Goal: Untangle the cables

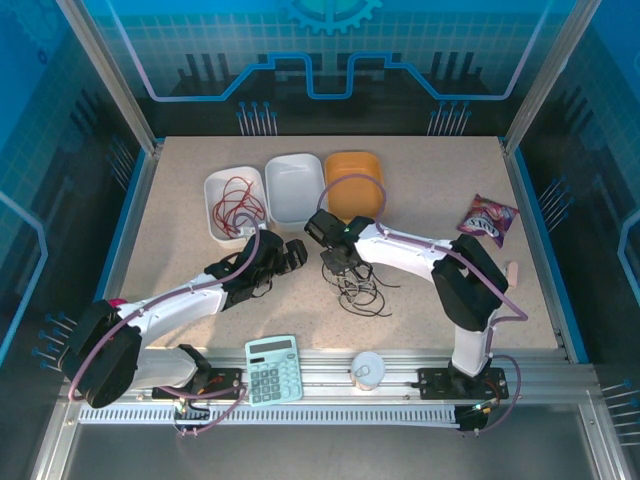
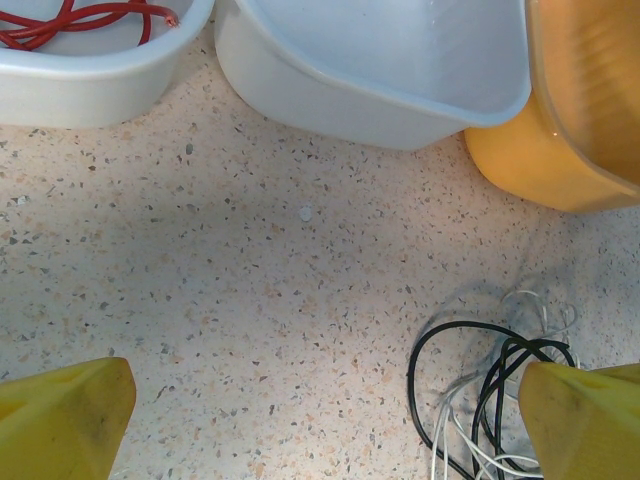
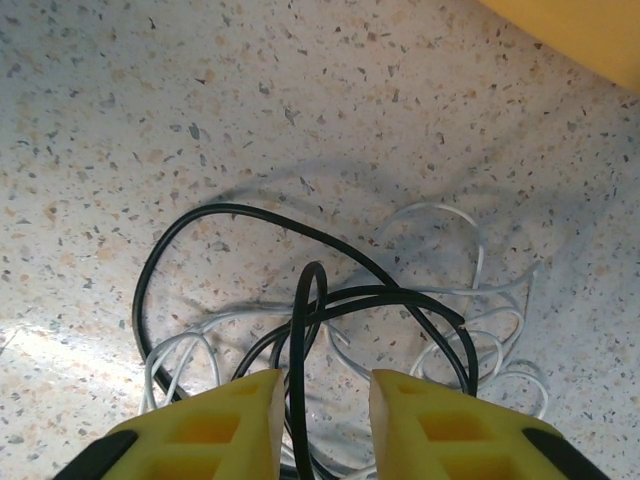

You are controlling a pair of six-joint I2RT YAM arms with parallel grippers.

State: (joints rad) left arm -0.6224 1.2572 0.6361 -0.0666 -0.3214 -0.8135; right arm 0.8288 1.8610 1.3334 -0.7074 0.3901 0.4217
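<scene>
Speckled beige tabletop (image 1: 170, 240), cables (image 1: 360, 290) tangled mid-table, blue patterned walls (image 1: 330, 60) around

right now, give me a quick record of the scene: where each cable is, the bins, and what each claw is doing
red cable: coiled in the left white bin
black cable: on the table, tangled with the white cable, in front of the orange bin
middle white bin: empty
left claw: wide open over bare table, beside the tangle
right claw: above the tangle, narrow gap, a black strand running through it, not visibly clamped
other items: calculator, snack bag
</scene>
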